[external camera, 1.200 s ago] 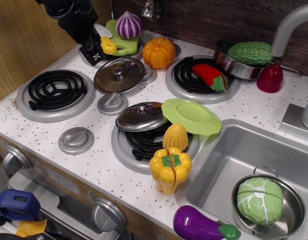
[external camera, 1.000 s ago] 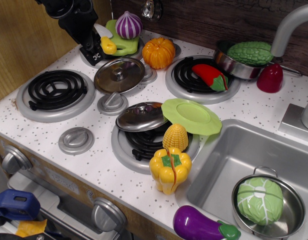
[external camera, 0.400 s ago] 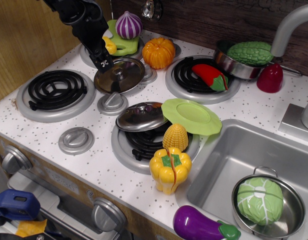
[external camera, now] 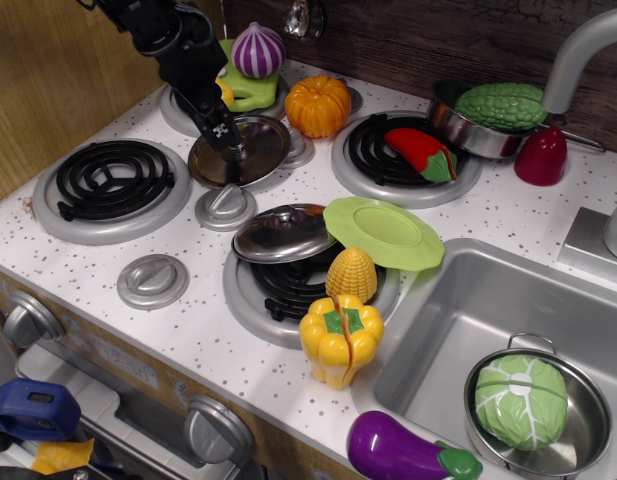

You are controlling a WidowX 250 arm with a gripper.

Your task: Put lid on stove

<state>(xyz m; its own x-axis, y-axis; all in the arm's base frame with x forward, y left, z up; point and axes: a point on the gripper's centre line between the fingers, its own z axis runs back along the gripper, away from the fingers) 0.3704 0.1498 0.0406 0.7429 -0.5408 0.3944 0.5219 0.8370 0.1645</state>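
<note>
We've got the gripper (external camera: 225,135) hanging right over the lid (external camera: 240,152), tip down around the little knob, but we honestly can't tell if the fingers are apart or pinched on it. The lid sits flat on the stove (external camera: 98,250), on the white top between the far left burner (external camera: 106,186) and the pumpkin (external camera: 318,105). A second domed lid (external camera: 285,233) leans on the near burner (external camera: 288,285) beside the green plate (external camera: 384,232).
</note>
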